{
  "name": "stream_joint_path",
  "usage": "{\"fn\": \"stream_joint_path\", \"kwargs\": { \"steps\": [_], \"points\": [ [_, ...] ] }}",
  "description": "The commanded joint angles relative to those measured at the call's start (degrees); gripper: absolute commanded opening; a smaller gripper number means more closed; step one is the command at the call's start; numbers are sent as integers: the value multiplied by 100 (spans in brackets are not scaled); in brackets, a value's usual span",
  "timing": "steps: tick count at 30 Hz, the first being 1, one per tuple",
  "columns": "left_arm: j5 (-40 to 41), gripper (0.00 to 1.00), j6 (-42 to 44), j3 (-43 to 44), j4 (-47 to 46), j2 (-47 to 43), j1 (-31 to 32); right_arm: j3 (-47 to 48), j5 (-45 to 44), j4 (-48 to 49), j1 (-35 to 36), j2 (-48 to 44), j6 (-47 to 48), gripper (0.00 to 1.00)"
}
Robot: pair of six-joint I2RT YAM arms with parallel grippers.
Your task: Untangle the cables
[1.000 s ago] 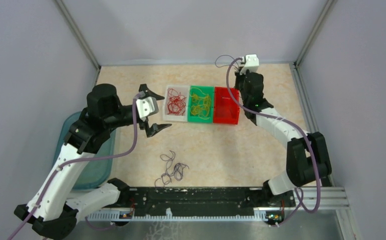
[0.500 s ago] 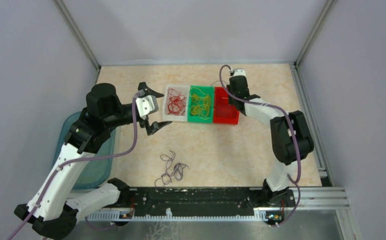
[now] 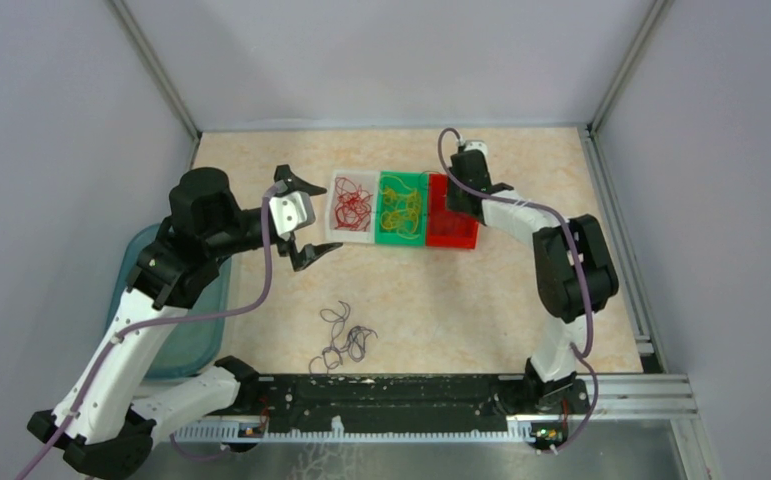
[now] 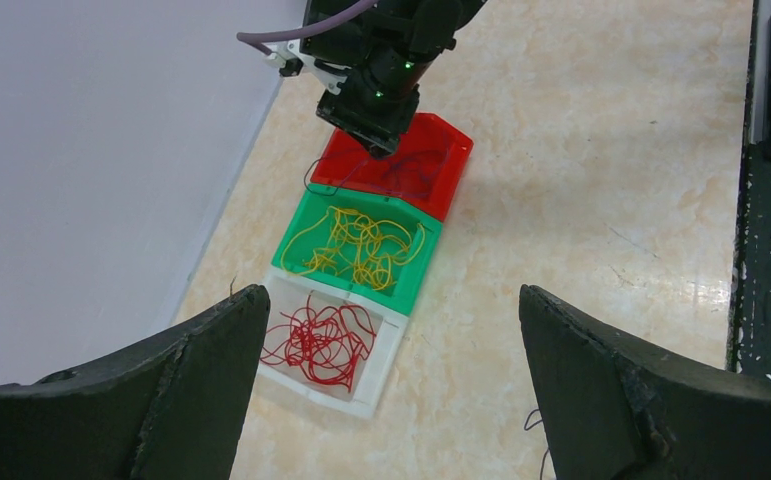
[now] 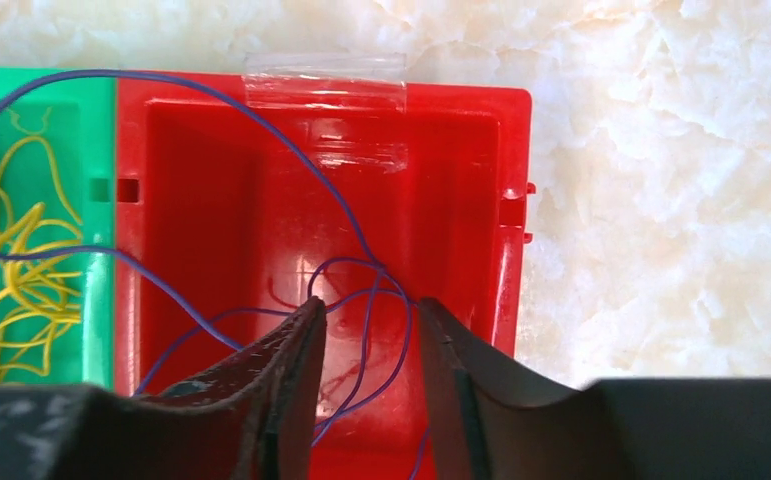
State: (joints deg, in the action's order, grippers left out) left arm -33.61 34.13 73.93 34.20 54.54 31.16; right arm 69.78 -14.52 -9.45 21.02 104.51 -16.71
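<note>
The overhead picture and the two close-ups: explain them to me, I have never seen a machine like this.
Two robot arms are bolted at the near edge of a table, each ending in a two-finger gripper. The overhead picture comes from a fixed camera above; each close-up comes from a camera on one wrist. Three bins stand in a row: a white bin with red wires, a green bin with yellow wires, and a red bin. A tangle of dark wires lies loose on the table. The left gripper hangs open and empty. The right gripper is over the red bin, open, with a purple wire looping between its jaws.
</note>
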Motion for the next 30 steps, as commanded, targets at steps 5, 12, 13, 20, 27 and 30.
{"fn": "stream_joint_path", "kwargs": {
  "steps": [5,12,13,20,27,30],
  "points": [
    [-33,100,-3,15,-120,-13,24,70,54,211,65,-1275,-157,46],
    [-30,100,-47,-21,-75,7,22,436,1319,664,69,-1058,-183,35],
    [-4,100,-36,-37,-37,8,22,513,1490,648,70,-789,-231,32],
    [137,100,248,-472,522,243,16,-1040,1585,2574,523,-1658,82,29],
    [-2,100,497,-1083,568,485,-516,-2315,2436,2964,1511,-2745,506,48],
    [-363,100,586,-1365,672,616,-976,-2899,2208,3052,1917,-3071,331,50]
  ]
}}
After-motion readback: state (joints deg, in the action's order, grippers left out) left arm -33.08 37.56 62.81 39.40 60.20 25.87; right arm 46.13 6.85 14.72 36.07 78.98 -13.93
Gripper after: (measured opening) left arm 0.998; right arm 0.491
